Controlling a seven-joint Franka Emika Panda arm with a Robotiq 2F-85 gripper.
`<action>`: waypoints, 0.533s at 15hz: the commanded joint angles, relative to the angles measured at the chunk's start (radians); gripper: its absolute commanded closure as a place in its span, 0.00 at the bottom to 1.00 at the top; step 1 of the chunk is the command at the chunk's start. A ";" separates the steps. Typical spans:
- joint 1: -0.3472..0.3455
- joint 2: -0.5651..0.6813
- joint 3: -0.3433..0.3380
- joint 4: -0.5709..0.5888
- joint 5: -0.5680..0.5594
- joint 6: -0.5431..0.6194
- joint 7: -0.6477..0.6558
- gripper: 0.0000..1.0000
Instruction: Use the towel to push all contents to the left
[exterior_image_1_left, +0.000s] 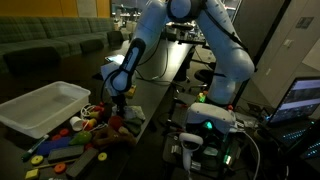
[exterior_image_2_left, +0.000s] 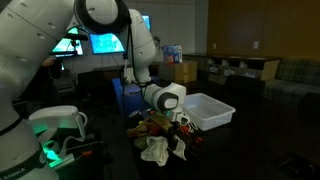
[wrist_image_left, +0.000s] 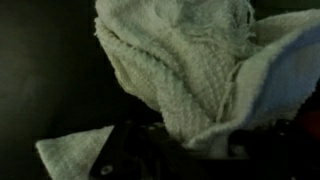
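The towel (wrist_image_left: 185, 70), a white waffle-weave cloth, fills most of the wrist view and bunches down into my gripper (wrist_image_left: 192, 150), which is shut on it at the dark lower edge. In an exterior view the towel (exterior_image_2_left: 157, 150) hangs crumpled onto the dark table just in front of the contents (exterior_image_2_left: 168, 124). The contents (exterior_image_1_left: 88, 132) are a jumble of small red, yellow, green and blue toys spread on the table below the arm. My gripper (exterior_image_1_left: 120, 104) points down at the right edge of that pile.
A large white plastic bin (exterior_image_1_left: 42, 108) stands beside the pile, also seen as the white bin (exterior_image_2_left: 207, 110) behind it. A green-lit robot base (exterior_image_1_left: 208, 125) and lit monitors (exterior_image_2_left: 100, 43) stand around the table.
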 joint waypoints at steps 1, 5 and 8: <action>0.004 0.040 0.033 0.055 0.031 -0.048 -0.013 0.99; 0.005 0.053 0.066 0.082 0.060 -0.068 -0.012 0.99; 0.008 0.065 0.090 0.104 0.095 -0.066 -0.004 0.99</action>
